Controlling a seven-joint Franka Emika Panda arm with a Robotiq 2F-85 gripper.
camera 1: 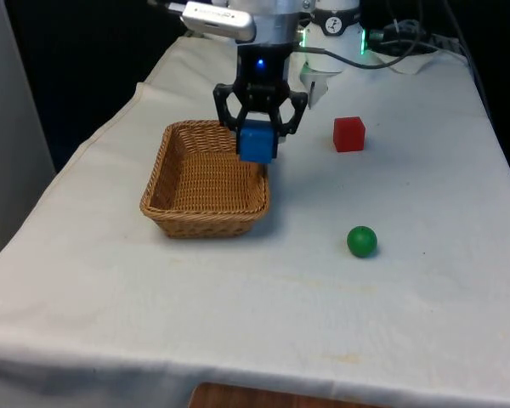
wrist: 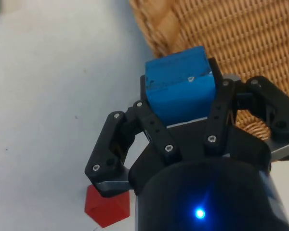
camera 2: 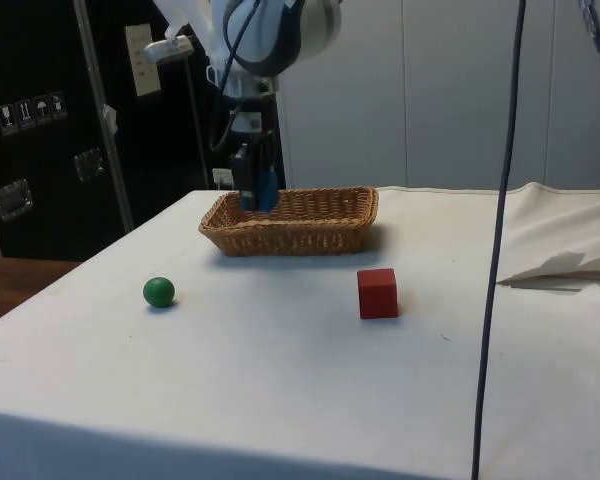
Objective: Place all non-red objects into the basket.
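Note:
A blue cube (camera 1: 257,142) hangs in the air, with my gripper (camera 1: 257,136) shut on it. It hovers over the wicker basket's (camera 1: 180,208) rim on the front view's right. From the side, the blue cube (camera 2: 264,189) hangs just above the basket (camera 2: 310,233). The wrist view has the blue cube (wrist: 180,86) between the fingers (wrist: 149,126), above the basket's rim (wrist: 156,29). A red cube (camera 1: 349,134) rests on the cloth to the front view's right of the basket. A green ball (camera 1: 362,240) lies nearer the front edge.
The red cube (camera 2: 377,293) and green ball (camera 2: 159,292) lie apart on the white cloth. A cable (camera 2: 500,210) hangs down in the side view. Folded cloth (camera 2: 565,262) bunches at the side view's right.

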